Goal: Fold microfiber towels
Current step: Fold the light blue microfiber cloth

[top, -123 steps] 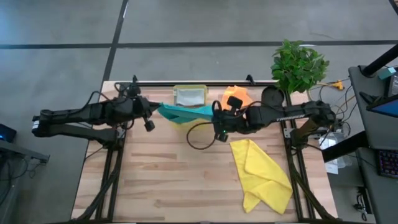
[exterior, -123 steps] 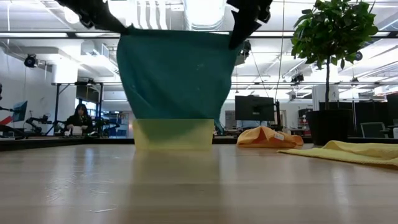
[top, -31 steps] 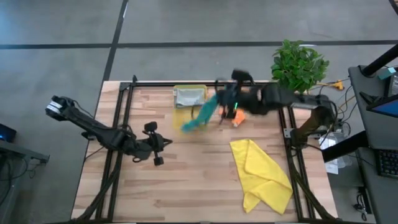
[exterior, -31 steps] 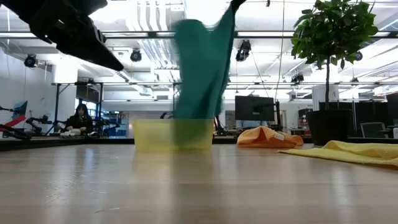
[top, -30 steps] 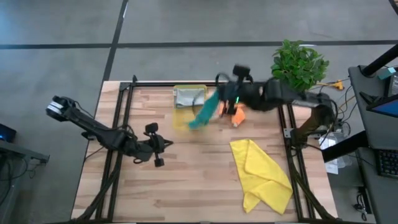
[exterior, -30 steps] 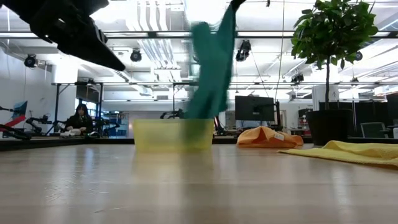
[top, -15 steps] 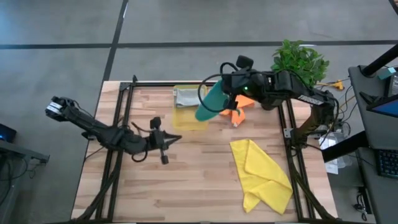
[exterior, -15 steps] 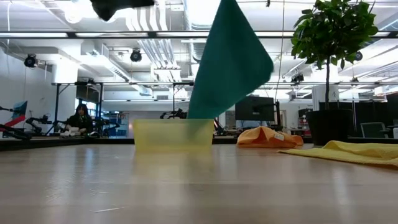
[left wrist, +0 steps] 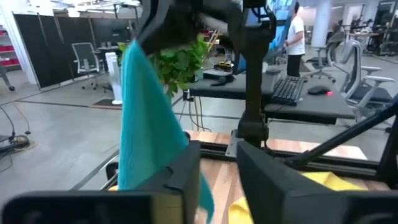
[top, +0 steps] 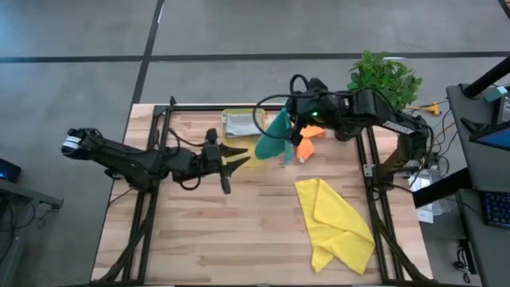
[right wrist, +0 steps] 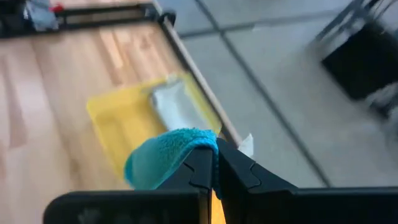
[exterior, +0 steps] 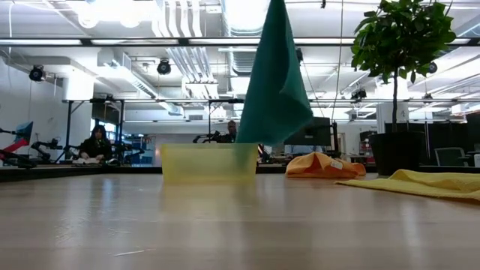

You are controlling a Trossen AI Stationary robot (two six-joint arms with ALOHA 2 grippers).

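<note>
Right gripper [top: 292, 121] is dangling the teal towel [top: 275, 137] above the bench's far edge.
Its fingers are pinching one corner tight, the cloth hanging beside the yellow tray [top: 243, 135] holding the grey towel [top: 240, 123]. Left gripper [top: 239, 158], jaws parted and empty, is pointing at it; orange towel [top: 307, 137] and yellow towel [top: 339, 227] are lying toward the right edge.

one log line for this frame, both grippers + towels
right gripper: shut on teal towel, held aloft | left gripper: open, empty, nearing | yellow towel: on table
</note>
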